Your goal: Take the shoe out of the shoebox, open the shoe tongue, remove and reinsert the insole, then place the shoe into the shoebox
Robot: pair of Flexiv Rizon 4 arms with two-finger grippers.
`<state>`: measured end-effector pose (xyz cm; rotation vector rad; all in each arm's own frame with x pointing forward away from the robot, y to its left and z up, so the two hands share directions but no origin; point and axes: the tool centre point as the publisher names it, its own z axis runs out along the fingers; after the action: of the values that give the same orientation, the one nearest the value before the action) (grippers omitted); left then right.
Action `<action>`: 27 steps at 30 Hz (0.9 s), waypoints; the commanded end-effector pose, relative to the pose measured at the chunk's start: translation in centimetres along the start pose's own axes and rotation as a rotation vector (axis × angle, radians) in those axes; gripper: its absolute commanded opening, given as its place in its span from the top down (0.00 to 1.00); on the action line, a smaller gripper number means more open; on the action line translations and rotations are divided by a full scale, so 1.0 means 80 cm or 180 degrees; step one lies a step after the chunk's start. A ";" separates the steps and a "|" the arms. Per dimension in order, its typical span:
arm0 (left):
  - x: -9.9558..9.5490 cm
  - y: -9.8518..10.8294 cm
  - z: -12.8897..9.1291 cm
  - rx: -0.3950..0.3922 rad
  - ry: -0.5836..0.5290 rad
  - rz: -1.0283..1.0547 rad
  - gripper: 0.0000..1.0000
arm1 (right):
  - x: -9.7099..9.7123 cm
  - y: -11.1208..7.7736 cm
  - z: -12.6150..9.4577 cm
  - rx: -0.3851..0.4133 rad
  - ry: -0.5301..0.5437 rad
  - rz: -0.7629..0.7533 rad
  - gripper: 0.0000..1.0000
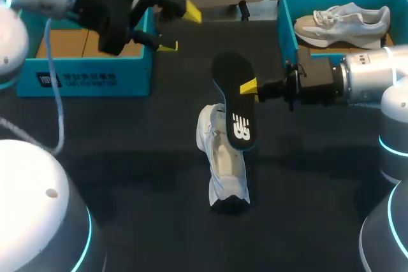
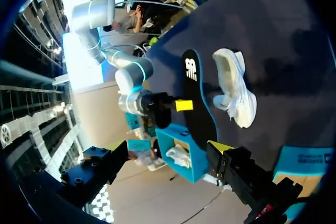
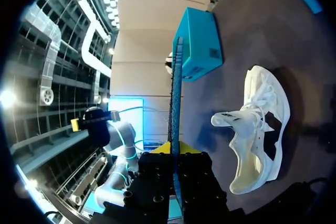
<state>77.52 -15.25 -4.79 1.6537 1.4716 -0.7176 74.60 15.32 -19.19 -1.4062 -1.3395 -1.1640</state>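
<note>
A white shoe point(image 1: 223, 164) point(image 3: 257, 135) lies on the dark table, toe toward the back, also seen in the left wrist view point(image 2: 236, 85) and beside my right gripper. My right gripper point(image 1: 250, 87) is shut on the edge of a black insole point(image 1: 234, 103) with a blue rim, holding it in the air just above the shoe's opening. In the right wrist view the insole point(image 3: 176, 108) stands edge-on between the fingers point(image 3: 176, 153). My left gripper point(image 1: 178, 28) hangs open and holds nothing, above the table beside the empty teal shoebox point(image 1: 83, 71). It is well away from the insole point(image 2: 197, 103).
A second teal shoebox point(image 1: 285, 27) at the back right holds another white shoe point(image 1: 344, 23). It appears in the left wrist view point(image 2: 184, 163) past the insole. The empty box point(image 3: 197, 45) shows ahead of my right gripper.
</note>
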 end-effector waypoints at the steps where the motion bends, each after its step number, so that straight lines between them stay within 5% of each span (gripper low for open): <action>1: -0.036 0.022 0.024 0.0740 0.1340 -0.0300 0.00 | 0.001 -0.001 0.001 -0.0008 -0.0008 0.0003 1.00; 2: -0.039 0.020 0.025 0.0694 0.1556 -0.0219 0.00 | 0.001 -0.001 0.001 -0.0008 -0.0008 0.0003 1.00; 11: -0.039 0.020 0.025 0.0694 0.1556 -0.0219 0.00 | 0.001 -0.001 0.001 -0.0008 -0.0008 0.0003 1.00; 13: -0.040 0.021 0.031 0.0865 0.1558 -0.0389 0.00 | 0.001 -0.001 0.001 -0.0008 -0.0008 0.0003 1.00; 27: -0.066 0.013 0.066 0.1091 0.2822 -0.0694 0.00 | 0.001 -0.001 0.001 -0.0008 -0.0008 0.0003 1.00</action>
<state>77.76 -21.65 -3.29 1.9946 2.0544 -0.6916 74.57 15.32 -19.16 -1.4073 -1.3397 -1.1634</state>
